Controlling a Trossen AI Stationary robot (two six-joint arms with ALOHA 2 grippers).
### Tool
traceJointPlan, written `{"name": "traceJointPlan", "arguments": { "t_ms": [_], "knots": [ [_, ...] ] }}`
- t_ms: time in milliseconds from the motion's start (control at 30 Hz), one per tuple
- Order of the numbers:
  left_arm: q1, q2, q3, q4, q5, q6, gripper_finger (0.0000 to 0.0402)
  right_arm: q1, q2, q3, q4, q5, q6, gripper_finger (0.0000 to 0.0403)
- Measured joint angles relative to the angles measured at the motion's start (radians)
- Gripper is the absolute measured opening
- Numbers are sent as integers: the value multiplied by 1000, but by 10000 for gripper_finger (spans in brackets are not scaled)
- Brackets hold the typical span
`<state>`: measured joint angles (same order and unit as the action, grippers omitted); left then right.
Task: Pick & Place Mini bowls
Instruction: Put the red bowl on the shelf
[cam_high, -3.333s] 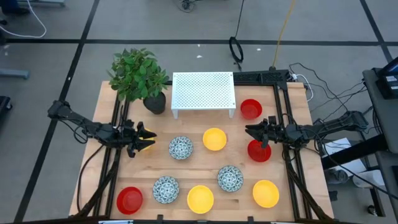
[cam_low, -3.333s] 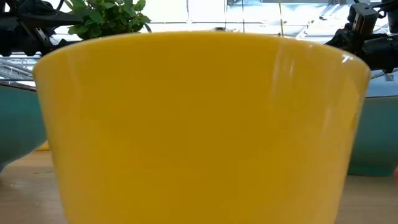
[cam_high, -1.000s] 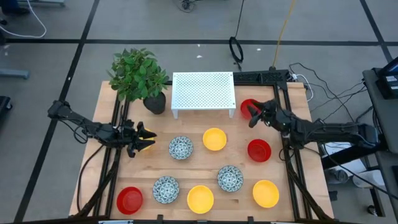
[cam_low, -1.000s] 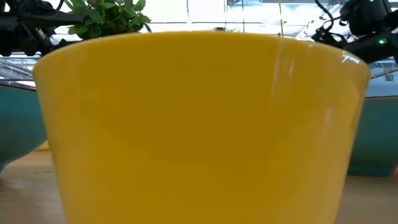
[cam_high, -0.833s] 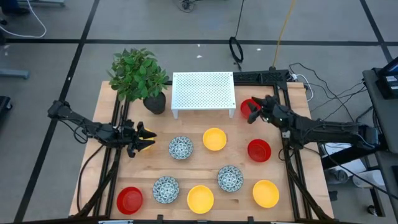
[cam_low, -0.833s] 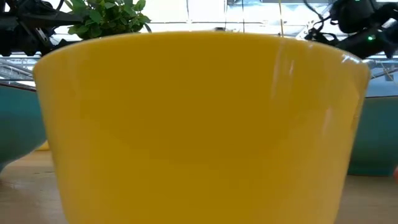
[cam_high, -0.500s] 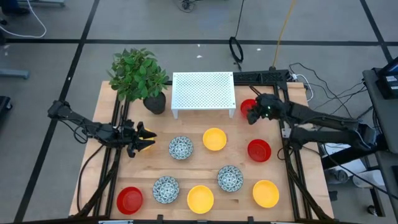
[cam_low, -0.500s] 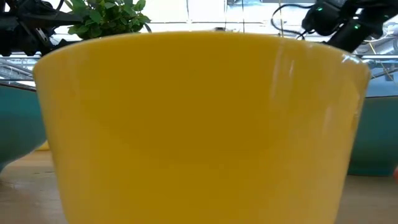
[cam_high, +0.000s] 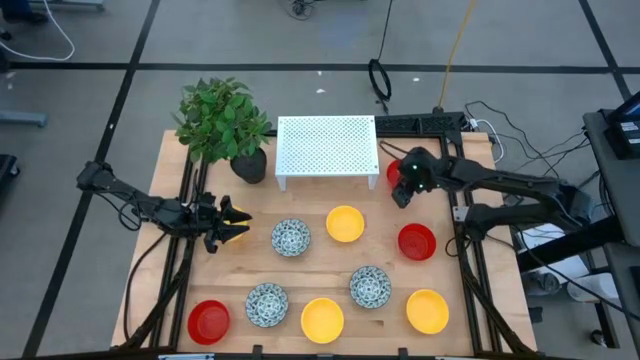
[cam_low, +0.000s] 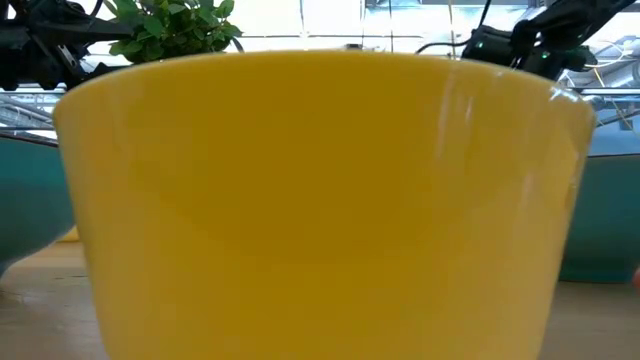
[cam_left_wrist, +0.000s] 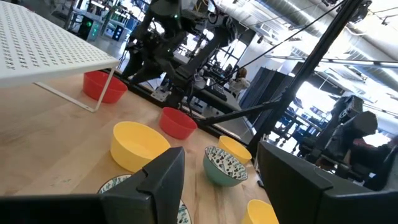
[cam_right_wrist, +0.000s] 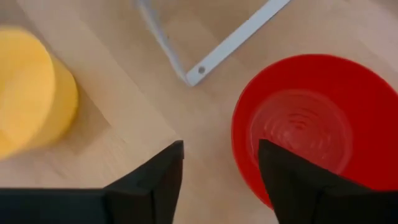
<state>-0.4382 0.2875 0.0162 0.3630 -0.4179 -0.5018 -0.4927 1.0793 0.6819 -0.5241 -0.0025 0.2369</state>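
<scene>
Ten mini bowls stand on the wooden table (cam_high: 470, 300). Red ones are beside the rack (cam_high: 408, 170), at the right (cam_high: 416, 241) and near left (cam_high: 208, 321). Yellow ones (cam_high: 345, 223) (cam_high: 322, 319) (cam_high: 427, 311) and speckled ones (cam_high: 290, 237) (cam_high: 267, 304) (cam_high: 370, 287) fill the middle. My right gripper (cam_high: 397, 192) (cam_right_wrist: 221, 180) points down, open, over bare wood at the near-left rim of the far red bowl (cam_right_wrist: 305, 124). It touches nothing that I can see. My left gripper (cam_high: 235, 222) (cam_left_wrist: 217, 180) waits open at the table's left.
A white perforated rack (cam_high: 327, 148) stands at the far middle, its leg (cam_right_wrist: 205, 62) close to my right gripper. A potted plant (cam_high: 222, 122) is far left. In the low view one yellow bowl (cam_low: 320, 200) blocks nearly everything. Dark frame rails (cam_high: 462, 250) run along both sides.
My right arm has swung toward the table's far edge and a little left. Its gripper has moved to the far red bowl and has tipped to point downward. The bowls and my left arm have kept still.
</scene>
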Motion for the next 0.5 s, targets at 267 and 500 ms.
{"name": "traceJointPlan", "arguments": {
  "t_ms": [267, 500],
  "knots": [
    [0, 0, 0, 0, 0, 0, 207, 0, 134, 0, 18, 84, -65, 244],
    [0, 0, 0, 0, 0, 0, 207, 0, 238, 0, 60, 111, -92, 233]
  ]
}}
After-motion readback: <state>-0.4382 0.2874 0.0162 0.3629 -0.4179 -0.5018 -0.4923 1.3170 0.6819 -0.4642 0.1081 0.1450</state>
